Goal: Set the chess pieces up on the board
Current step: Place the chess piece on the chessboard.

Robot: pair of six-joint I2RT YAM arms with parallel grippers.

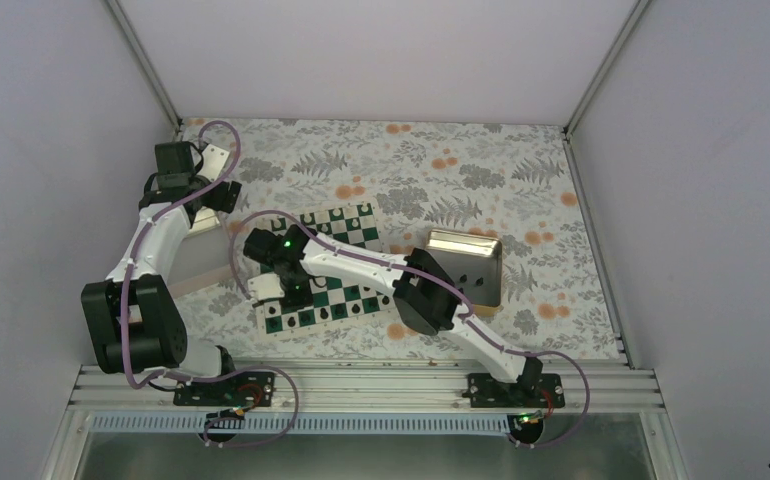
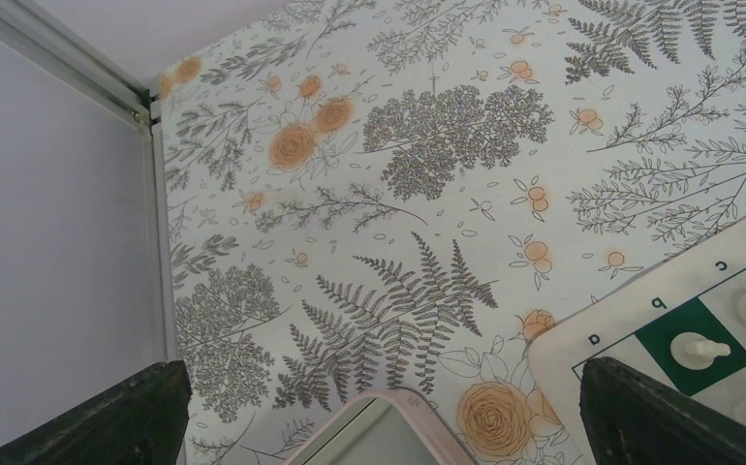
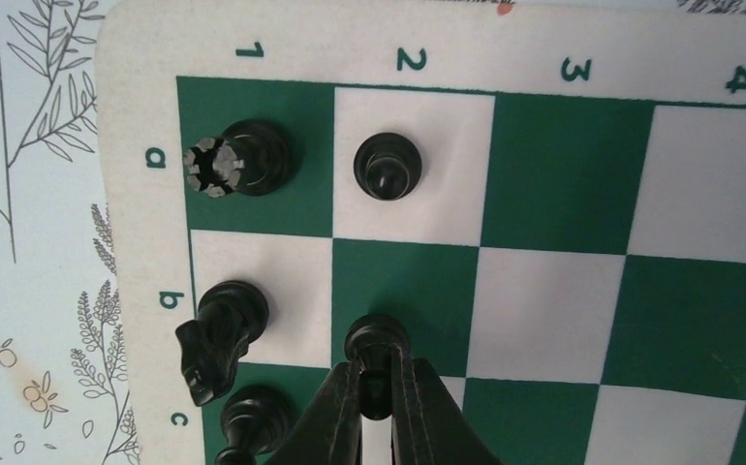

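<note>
While a tiny black pawn [image 3: 377,339] is pinched between the closed fingers of the right gripper [image 3: 376,383] over square b2 of the flat green-and-white chessboard [image 3: 137,242], its base is visible. A black piece [image 3: 253,417] on c1 is cut off. The left gripper [image 2: 388,412] is spread wide, with only its fingertips seen.

The black chess pieces [image 3: 253,155] are gleaming like glossy plastic, while the board [image 3: 563,165] is lying matt and smooth.
</note>
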